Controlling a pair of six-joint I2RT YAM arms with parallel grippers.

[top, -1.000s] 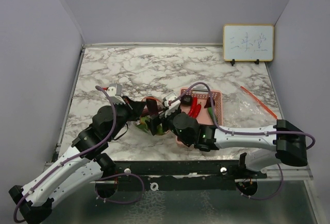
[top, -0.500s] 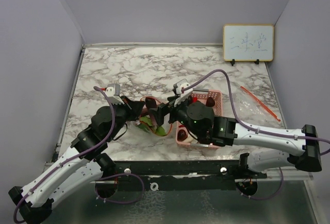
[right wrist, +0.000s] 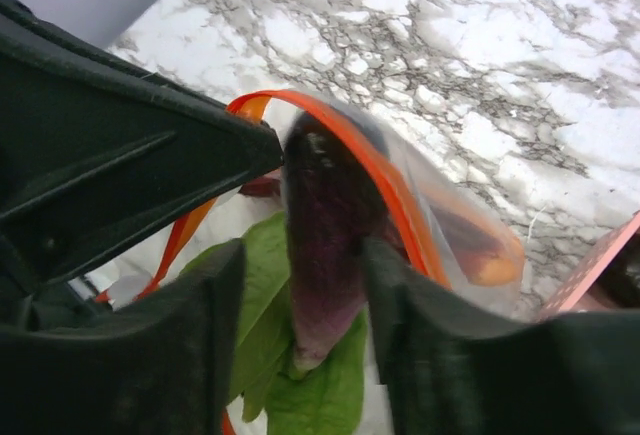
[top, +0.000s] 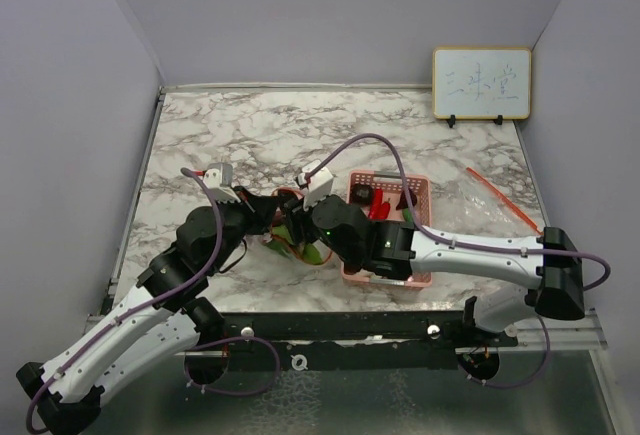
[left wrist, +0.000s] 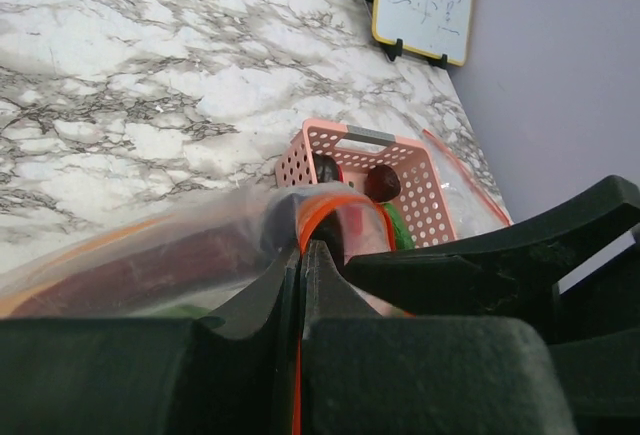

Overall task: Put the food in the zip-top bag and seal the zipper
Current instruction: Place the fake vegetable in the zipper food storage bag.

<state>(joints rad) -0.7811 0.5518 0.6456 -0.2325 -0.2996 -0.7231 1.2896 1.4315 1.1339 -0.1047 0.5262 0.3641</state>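
The clear zip-top bag [top: 292, 231] with an orange zipper strip [right wrist: 385, 177] lies between the two arms. My left gripper [left wrist: 303, 255] is shut on the bag's zipper edge and holds the mouth up. My right gripper [right wrist: 300, 290] stands open at the bag's mouth. A dark purple piece of food [right wrist: 325, 225] sits between its fingers, touching the right finger, with a gap on the left. Green leaves [right wrist: 310, 395] and an orange piece [right wrist: 490, 255] lie inside the bag. Red chili peppers [top: 378, 212] and dark round pieces [top: 361, 195] are in the pink basket [top: 392, 177].
The pink basket [left wrist: 345, 140] stands just right of the bag. Another clear bag with an orange strip [top: 497, 198] lies at the right edge. A small whiteboard [top: 481, 83] stands at the back right. Grey walls close in both sides.
My right arm has risen a little at the bag's mouth, and its jaws have narrowed. The left gripper has stayed shut on the bag's edge.
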